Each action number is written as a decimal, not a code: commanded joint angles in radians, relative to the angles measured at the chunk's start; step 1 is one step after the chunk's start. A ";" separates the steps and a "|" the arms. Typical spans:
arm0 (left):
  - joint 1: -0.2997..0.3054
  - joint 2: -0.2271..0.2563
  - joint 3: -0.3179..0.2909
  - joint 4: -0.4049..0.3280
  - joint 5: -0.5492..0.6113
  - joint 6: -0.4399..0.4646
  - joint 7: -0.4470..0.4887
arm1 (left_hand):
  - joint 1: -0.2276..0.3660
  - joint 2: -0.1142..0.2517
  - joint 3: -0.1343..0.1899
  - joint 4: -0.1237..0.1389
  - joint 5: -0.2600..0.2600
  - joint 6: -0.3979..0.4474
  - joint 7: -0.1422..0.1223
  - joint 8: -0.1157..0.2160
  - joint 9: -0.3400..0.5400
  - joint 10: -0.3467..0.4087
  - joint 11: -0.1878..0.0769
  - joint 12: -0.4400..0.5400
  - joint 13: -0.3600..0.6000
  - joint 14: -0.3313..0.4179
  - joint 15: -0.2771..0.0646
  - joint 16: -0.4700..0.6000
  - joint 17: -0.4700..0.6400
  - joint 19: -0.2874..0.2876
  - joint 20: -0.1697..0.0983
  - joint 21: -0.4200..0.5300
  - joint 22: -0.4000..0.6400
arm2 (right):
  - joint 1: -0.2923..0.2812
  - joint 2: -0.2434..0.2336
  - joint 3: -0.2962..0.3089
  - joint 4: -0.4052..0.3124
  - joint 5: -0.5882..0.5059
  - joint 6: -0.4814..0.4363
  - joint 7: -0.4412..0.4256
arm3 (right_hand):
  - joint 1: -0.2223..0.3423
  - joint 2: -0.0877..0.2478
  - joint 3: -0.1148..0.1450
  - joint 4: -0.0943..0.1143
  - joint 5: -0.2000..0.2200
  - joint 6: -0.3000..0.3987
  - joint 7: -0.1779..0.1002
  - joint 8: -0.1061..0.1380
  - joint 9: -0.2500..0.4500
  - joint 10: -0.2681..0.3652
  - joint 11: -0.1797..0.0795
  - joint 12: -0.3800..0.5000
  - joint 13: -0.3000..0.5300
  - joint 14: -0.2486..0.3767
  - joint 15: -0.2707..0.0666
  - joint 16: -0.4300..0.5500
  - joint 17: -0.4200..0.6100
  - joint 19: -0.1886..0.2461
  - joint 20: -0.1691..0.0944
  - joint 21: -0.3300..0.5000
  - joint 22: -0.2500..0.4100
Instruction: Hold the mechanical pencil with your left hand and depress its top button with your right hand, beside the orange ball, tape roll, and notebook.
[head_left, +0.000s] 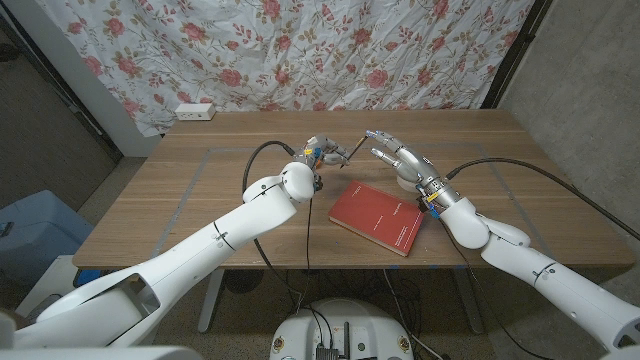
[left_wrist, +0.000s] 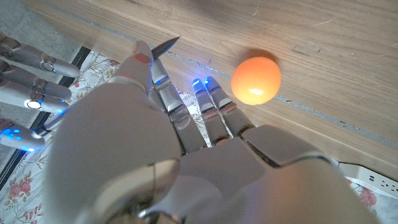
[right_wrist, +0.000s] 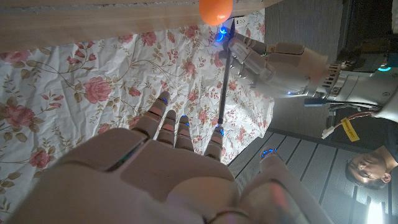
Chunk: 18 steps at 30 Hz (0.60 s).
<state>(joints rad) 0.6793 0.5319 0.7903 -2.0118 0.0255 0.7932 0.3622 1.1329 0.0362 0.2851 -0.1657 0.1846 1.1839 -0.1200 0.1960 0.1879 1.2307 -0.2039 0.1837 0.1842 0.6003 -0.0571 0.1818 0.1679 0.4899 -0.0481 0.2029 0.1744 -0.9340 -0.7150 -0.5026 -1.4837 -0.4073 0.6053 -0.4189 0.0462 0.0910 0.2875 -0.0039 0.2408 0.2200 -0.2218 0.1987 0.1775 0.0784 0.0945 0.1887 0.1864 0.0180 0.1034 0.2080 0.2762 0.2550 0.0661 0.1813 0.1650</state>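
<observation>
The left hand (head_left: 318, 152) holds the mechanical pencil (head_left: 344, 155) above the middle of the table (head_left: 180, 190), fingers closed round its lower barrel. The pencil juts out toward one o'clock, so its button end is offered to the other hand. In the right wrist view the pencil (right_wrist: 224, 87) runs as a thin dark rod from the left hand's fingers (right_wrist: 249, 56) toward the right hand's fingertips (right_wrist: 214, 134).

The right hand (head_left: 400, 160) hovers at three o'clock of the pencil, fingers spread wide and holding nothing, one fingertip close to the pencil's free end. I cannot tell whether it touches. This looks like the approach to the press: the left hand steadies the barrel so the push will not swing it aside.

The orange ball (left_wrist: 255, 79) lies on the table just beyond the left hand. The red notebook (head_left: 378, 216) lies at six o'clock of the pencil, well below both hands.
</observation>
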 joint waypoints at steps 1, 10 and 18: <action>0.003 -0.001 -0.002 0.003 0.000 0.000 0.000 | 0.003 0.007 -0.003 -0.002 0.007 0.004 0.000 0.005 0.003 0.018 -0.021 0.008 0.003 0.003 -0.159 -0.004 0.000 0.000 -0.080 -0.001 0.002 | -0.003 0.003 0.009 -0.003 0.003 0.000 -0.019 | -0.001 0.009 0.005 0.002 0.006 0.004 0.001 -0.003 -0.001 0.001 -0.004 0.005 0.001 0.002 0.000 0.008 0.003 0.004 -0.004 0.007 0.003; 0.006 -0.001 -0.004 0.002 -0.001 -0.003 0.000 | 0.003 0.008 -0.005 -0.001 0.008 0.004 0.001 0.005 0.003 0.018 -0.022 0.008 0.003 0.004 -0.159 -0.004 0.000 0.000 -0.081 -0.001 0.002 | -0.001 0.002 0.008 -0.002 0.003 0.004 -0.018 | 0.000 0.009 0.006 0.002 0.007 0.005 0.001 -0.005 -0.001 0.001 -0.002 0.005 0.001 0.002 -0.001 0.008 0.003 0.004 -0.004 0.007 0.003; 0.001 -0.002 -0.003 0.008 -0.001 -0.006 -0.002 | 0.003 0.008 -0.006 -0.001 0.008 0.004 0.001 0.006 0.003 0.018 -0.022 0.008 0.003 0.003 -0.159 -0.004 0.000 -0.001 -0.081 -0.001 0.002 | 0.001 0.004 0.005 0.001 0.003 0.005 -0.014 | 0.000 0.009 0.007 0.002 0.006 0.004 0.001 -0.007 -0.001 0.001 -0.002 0.005 0.001 0.003 -0.001 0.009 0.003 0.004 -0.003 0.007 0.003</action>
<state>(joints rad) 0.6827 0.5307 0.7877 -2.0095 0.0257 0.7910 0.3618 1.1316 0.0369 0.2812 -0.1674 0.1854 1.1839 -0.1201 0.1963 0.1888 1.2307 -0.2039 0.1858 0.1835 0.6003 -0.0571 0.1818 0.1679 0.4899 -0.0481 0.2030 0.1744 -0.9359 -0.7132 -0.4958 -1.4855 -0.4058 0.6056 -0.4333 0.0462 0.0910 0.2875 -0.0040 0.2408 0.2236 -0.2182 0.1955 0.1768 0.0785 0.0945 0.1887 0.1864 0.0180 0.1035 0.2080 0.2762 0.2550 0.0661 0.1813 0.1650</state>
